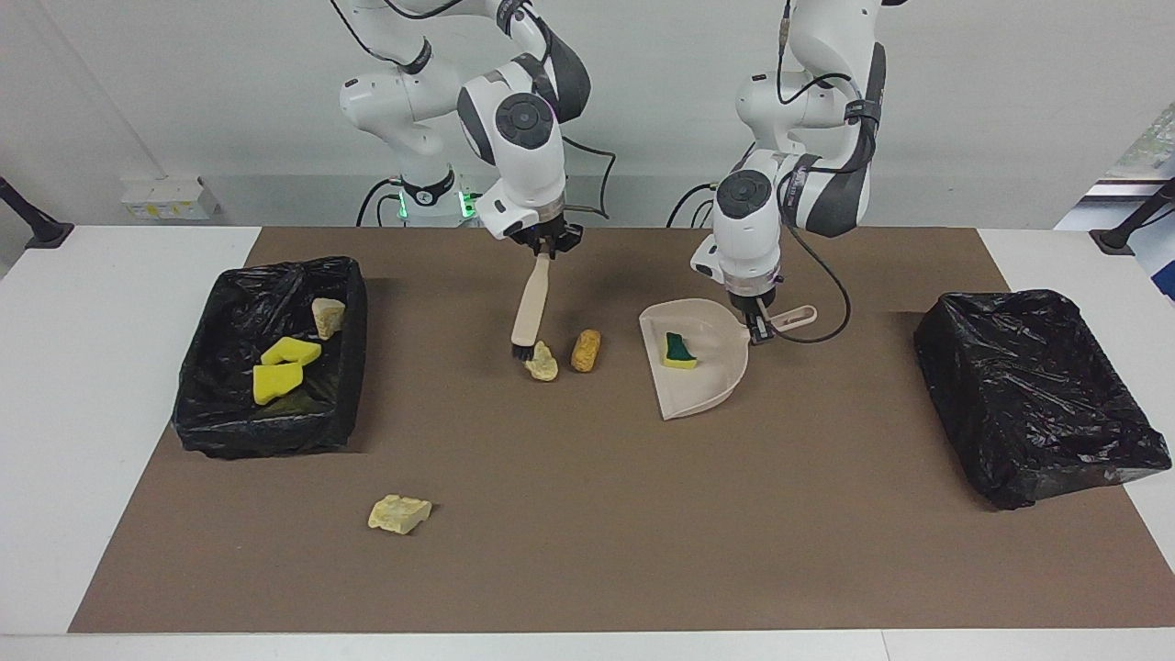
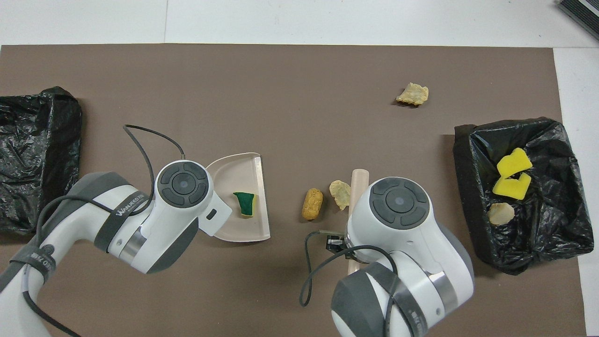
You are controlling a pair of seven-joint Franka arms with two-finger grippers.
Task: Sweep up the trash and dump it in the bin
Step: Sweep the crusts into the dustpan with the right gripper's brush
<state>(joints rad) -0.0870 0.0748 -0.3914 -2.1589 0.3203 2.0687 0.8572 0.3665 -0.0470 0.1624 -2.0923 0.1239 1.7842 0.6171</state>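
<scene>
My right gripper (image 1: 548,246) is shut on the beige handle of the brush (image 1: 532,303). Its black bristles hover beside a pale chunk (image 1: 542,362) of trash, on the side toward the right arm's end. A golden roll (image 1: 586,351) lies between that chunk and the beige dustpan (image 1: 702,386). A yellow-and-green sponge (image 1: 679,352) sits in the pan. My left gripper (image 1: 758,328) is shut on the pan's handle. The bin (image 1: 266,431) at the right arm's end holds two yellow sponges (image 1: 280,367) and a chunk (image 1: 328,317).
Another pale chunk (image 1: 399,514) lies alone on the brown mat (image 1: 587,532), farther from the robots than the bin. A second black-bagged bin (image 1: 1037,395) stands at the left arm's end. From above, the right wrist covers the lower brush handle (image 2: 359,180).
</scene>
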